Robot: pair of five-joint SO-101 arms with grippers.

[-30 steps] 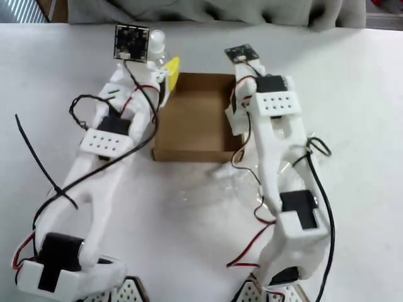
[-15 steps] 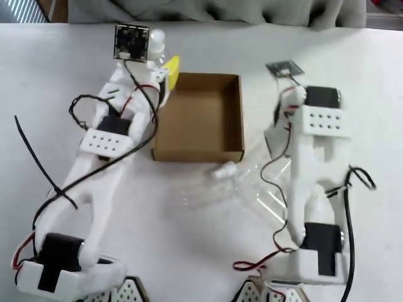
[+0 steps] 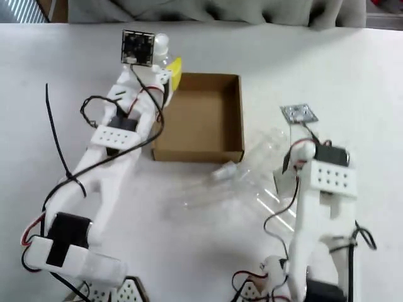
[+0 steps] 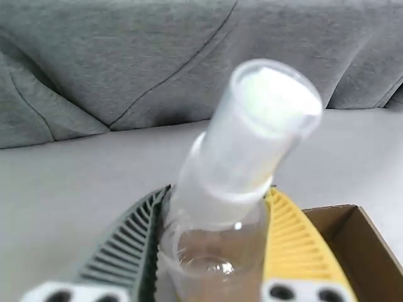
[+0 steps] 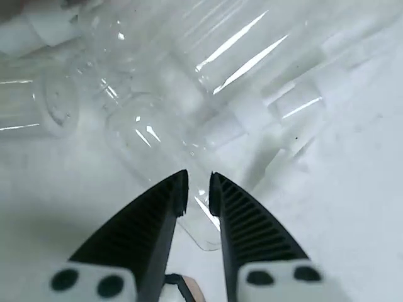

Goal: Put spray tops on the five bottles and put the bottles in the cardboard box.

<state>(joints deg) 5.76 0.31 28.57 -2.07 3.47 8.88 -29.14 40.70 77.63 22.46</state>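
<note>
The left hand (image 4: 217, 192) is gripping a capped bottle (image 4: 245, 157) at the upper left of the high view, just beside the box (image 3: 198, 154). Recommended: lift it clear of the box wall, then lower before releasing. Its long axis is tilting, top end leaning toward the left wrist view's upper right. The right hand (image 5: 198, 189) is hovering nearly closed and empty over the loose bottles (image 5: 157, 94).

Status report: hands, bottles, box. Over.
Left hand shut on capped bottle, beside cardboard box. Right hand shut, low over loose bottles lying on table. Box empty.
</note>
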